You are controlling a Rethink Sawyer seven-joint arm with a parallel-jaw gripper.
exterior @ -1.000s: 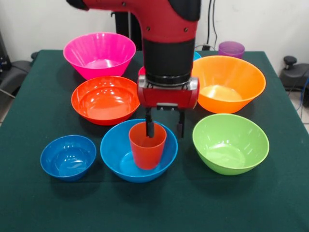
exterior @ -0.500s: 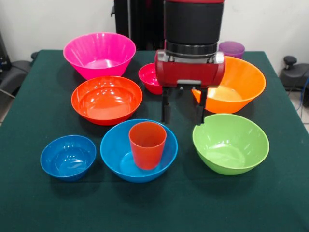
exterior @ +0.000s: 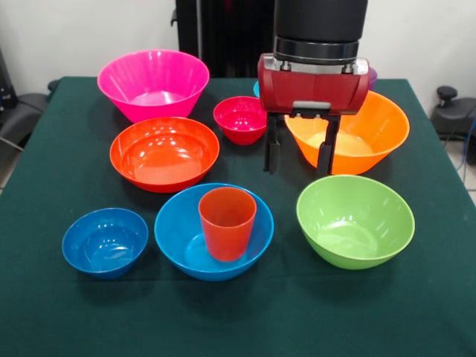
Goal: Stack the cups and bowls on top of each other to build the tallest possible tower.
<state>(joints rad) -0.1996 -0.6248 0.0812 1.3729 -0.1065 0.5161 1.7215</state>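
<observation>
Here the end effector (exterior: pixel 299 155) hangs wide and empty before the orange bowl (exterior: pixel 372 126).

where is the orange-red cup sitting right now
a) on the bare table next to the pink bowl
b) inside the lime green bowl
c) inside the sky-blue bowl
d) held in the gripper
c: the orange-red cup stands upright inside the sky-blue bowl, while the open gripper hangs empty in front of the orange bowl, apart from the cup.
</observation>
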